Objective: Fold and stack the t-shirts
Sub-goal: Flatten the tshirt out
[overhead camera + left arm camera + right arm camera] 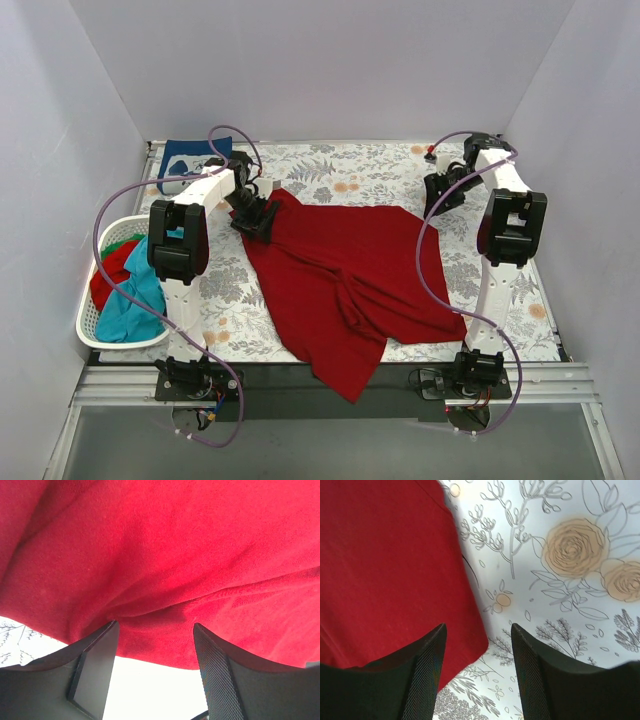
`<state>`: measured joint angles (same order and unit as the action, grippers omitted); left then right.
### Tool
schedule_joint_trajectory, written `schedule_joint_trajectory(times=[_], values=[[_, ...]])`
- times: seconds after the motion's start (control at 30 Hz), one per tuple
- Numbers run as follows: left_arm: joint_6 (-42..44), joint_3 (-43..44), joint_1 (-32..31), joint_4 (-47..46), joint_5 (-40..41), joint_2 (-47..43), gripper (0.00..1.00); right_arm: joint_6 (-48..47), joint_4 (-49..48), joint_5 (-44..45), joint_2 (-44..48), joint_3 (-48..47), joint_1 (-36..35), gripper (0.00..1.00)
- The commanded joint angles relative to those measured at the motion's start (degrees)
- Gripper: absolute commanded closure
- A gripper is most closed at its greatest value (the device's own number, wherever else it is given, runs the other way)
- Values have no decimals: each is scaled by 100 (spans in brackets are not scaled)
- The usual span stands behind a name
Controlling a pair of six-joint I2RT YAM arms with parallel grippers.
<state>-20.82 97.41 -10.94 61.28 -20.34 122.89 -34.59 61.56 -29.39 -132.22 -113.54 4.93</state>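
Note:
A dark red t-shirt (pixel 345 270) lies spread and wrinkled across the floral table cloth, its lower end hanging over the near edge. My left gripper (pixel 255 218) is at the shirt's back left corner. In the left wrist view the gripper (pixel 155 630) is open, with the red cloth (pixel 160 555) filling the view and its edge lying across the gap between the fingertips. My right gripper (pixel 437 200) is open, just above the shirt's back right corner. In the right wrist view that gripper (pixel 477 635) straddles the corner of the red cloth (pixel 395 570). A folded navy blue t-shirt (pixel 190 155) lies at the back left.
A white laundry basket (pixel 88 330) stands at the left edge with red (pixel 108 275), teal (pixel 135 300) and green (pixel 125 240) t-shirts in it. The floral table cloth (pixel 500 300) shows bare right of the red shirt. Grey walls close in on three sides.

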Motion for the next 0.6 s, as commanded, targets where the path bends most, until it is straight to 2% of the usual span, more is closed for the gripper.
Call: schedule_joint_trajectory(times=[0.0,0.27,0.37,0.4,0.47,0.5,0.57], values=[[-71,-37,22,7,-93,-450,40,110,-48,-348,13,59,-97,39],[-98,-46,22,25,-102,-432,40,119,-109,-428,-198,130,-308,50],[-89,-81,22,7,-102,-468,40,119,-118,-436,-216,121,-335,63],[-98,-107,22,-2,-93,-476,40,136,-127,-445,-199,121,-335,73],[-89,-151,22,-28,-93,-520,40,110,-135,-480,-85,156,-352,82],[-89,-195,22,-54,-102,-538,40,75,-144,-489,-23,174,-361,91],[-89,-257,22,-89,-93,-573,40,5,-153,-559,213,279,-405,99]])
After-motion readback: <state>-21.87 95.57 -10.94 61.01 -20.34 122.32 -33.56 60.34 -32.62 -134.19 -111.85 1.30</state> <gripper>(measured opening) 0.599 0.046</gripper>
